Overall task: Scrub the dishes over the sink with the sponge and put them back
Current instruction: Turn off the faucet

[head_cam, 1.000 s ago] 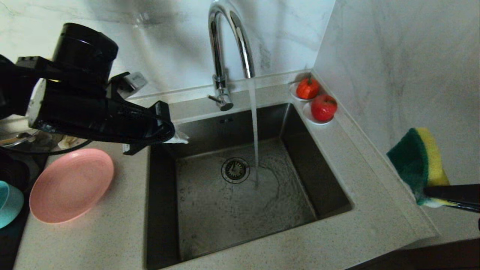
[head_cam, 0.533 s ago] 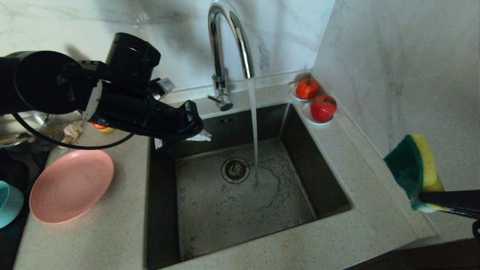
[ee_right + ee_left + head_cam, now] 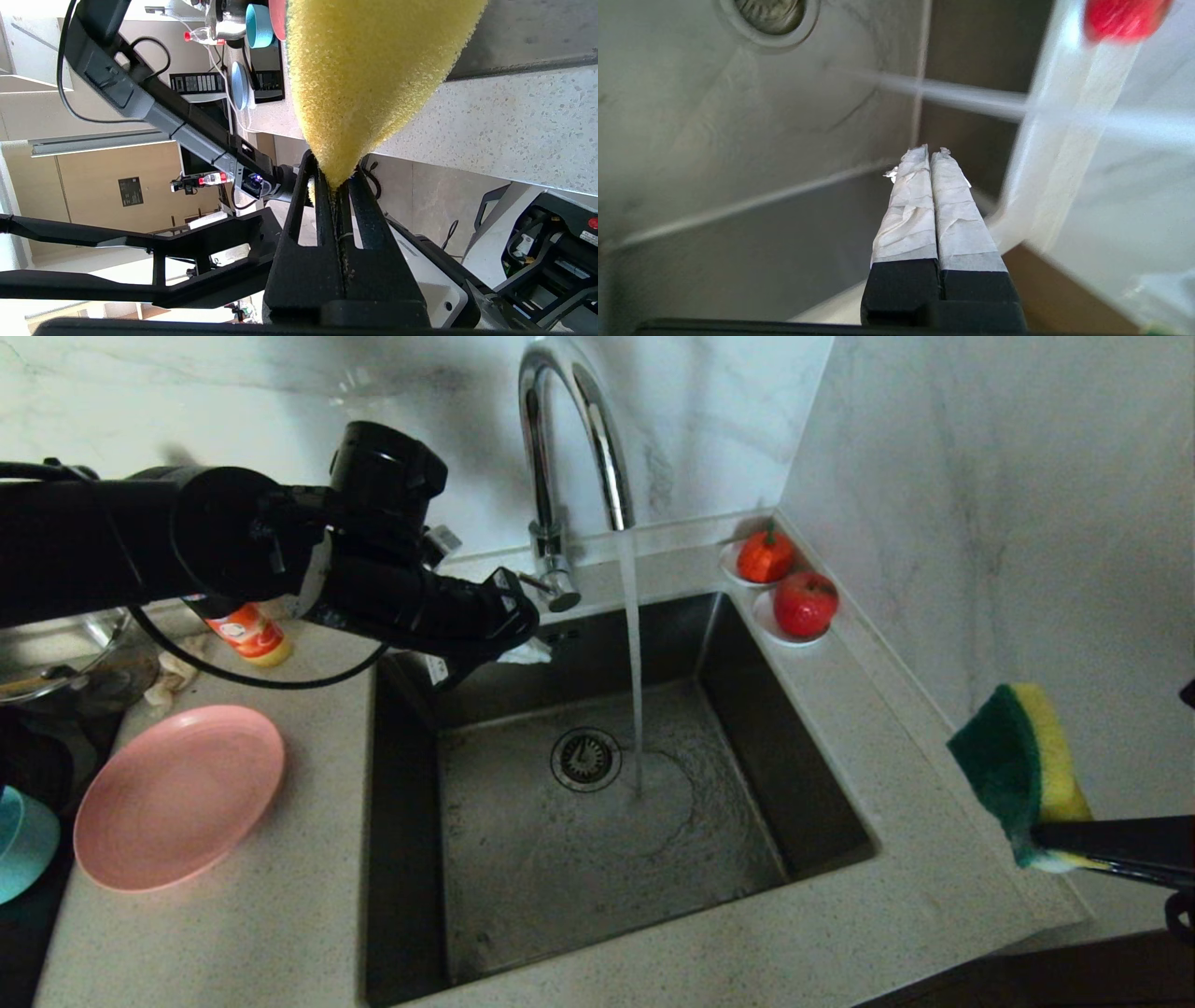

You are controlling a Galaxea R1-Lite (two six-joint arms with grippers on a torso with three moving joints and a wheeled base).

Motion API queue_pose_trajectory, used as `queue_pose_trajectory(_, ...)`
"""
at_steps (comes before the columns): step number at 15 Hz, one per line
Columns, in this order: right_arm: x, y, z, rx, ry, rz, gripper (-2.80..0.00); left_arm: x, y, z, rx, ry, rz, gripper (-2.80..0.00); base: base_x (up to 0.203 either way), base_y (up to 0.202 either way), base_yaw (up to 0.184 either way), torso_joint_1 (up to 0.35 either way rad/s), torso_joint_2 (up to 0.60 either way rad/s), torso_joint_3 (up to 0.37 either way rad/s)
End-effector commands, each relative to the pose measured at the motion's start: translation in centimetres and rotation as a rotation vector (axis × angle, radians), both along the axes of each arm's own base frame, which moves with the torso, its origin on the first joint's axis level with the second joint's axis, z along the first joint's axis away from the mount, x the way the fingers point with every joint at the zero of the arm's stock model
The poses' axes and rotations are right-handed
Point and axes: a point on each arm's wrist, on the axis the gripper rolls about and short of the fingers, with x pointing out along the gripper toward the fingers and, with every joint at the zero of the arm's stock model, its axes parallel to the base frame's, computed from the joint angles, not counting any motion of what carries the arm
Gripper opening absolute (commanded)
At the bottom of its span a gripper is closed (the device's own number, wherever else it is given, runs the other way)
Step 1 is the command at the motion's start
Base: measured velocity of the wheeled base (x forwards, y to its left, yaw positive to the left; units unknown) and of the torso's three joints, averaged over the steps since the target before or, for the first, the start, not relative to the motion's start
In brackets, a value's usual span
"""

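A: Head view: left gripper jaws shut, empty, near the tap. Risk?
B: Knocking it w/ water running. Right gripper pinches sponge beside sink; pink plate untouched on surface.

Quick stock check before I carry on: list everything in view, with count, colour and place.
sink: one, dark grey steel, centre.
tap: one, chrome, behind the sink, water running.
plate: one, pink, counter left of the sink.
bowl: one, teal, far left edge.
bottle: one, orange label, counter behind the plate.
red fruits: two, on white saucers, back right corner.
sponge: one, green and yellow, held off the right counter edge.
left end effector: shut, empty, over the sink's back left.
right end effector: shut on sponge.
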Motion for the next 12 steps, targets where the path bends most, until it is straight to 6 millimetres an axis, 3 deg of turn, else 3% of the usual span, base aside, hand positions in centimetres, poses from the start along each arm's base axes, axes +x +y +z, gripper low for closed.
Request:
queue_pose_trajectory(1,-0.1,0.0,0.0,0.005,0.001,0.008,-2.8,1.5,-0.7,-0.4,-0.018,0.004,0.015,-2.8,0.0,0.0,0.0,0.0,0.0,0.0)
queue_pose_trajectory(6,0.2,1.4,-0.5,0.016,0.032,0.127,-2.8,2.4,-0.9,-0.5,-0.008,-0.036,0.058,-2.8,0.0,0.0,0.0,0.0,0.0,0.0)
queue_pose_trajectory(12,0.0,3.4,0.4,0.014,0.041,0.266,-2.8,2.5,-0.8,-0.1,-0.008,-0.074,0.057,-2.8,0.0,0.0,0.0,0.0,0.0,0.0)
